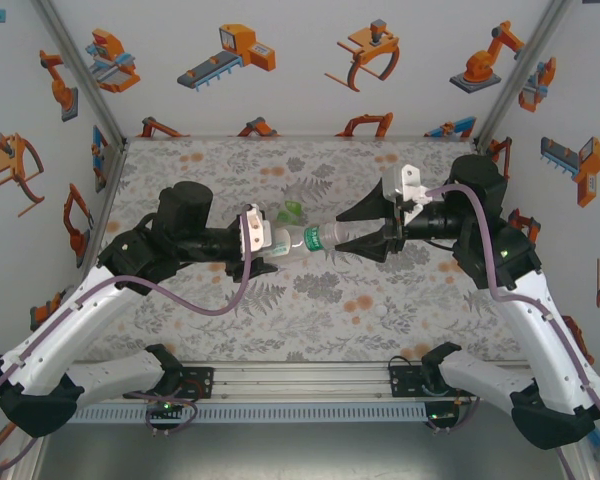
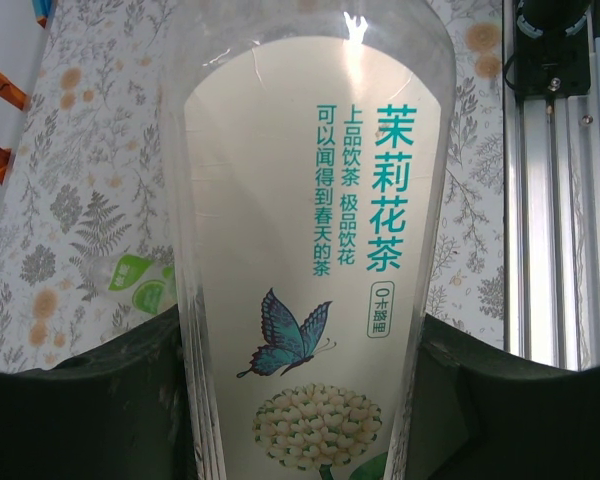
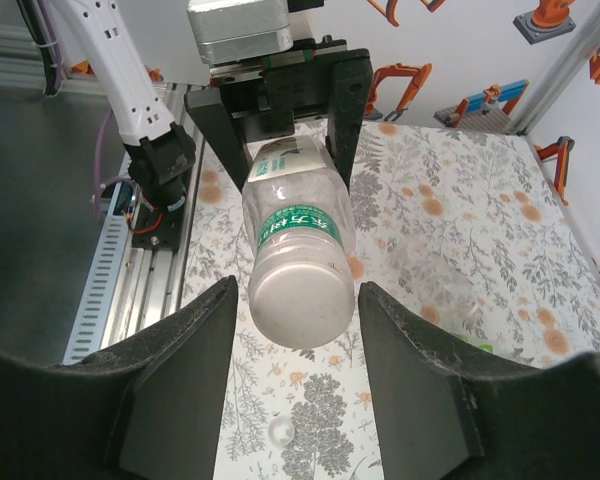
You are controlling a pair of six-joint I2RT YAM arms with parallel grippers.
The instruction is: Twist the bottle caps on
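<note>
- Labelled bottle [image 1: 302, 239] lies level in the air over mid-table, between the two claws. Clear plastic, green band round its shoulder, and a white panel with teal print, a butterfly and white blossoms.
- Left gripper [image 1: 272, 245] is clamped on the bottle's lower part. Dark fingers [image 2: 100, 400] press both sides of the label in the left wrist view.
- Right gripper [image 3: 298, 300] has its jaws parted, straddling the bottle's round frosted cap closely. A sliver of table shows beside one finger. Whether the other pad touches, I cannot tell.
- Neck end is between the right claw's fingers, with a cap on it.
- Green-tinted bottle [image 1: 293, 212] lies on the table [image 1: 230, 310] just behind the held one, partly blocked by it. In the left wrist view it shows to the left of the held bottle.
- Pale round piece [image 3: 280, 430] sits on the table below the held bottle. It may be a cap but is too small to be sure.
- Table cover is matte grey leaf print with orange blotches.
- Ribbed aluminium rail [image 1: 300, 380] runs along the near edge.
- Side walls [image 1: 280, 60] are white, printed with orange machines.
</note>
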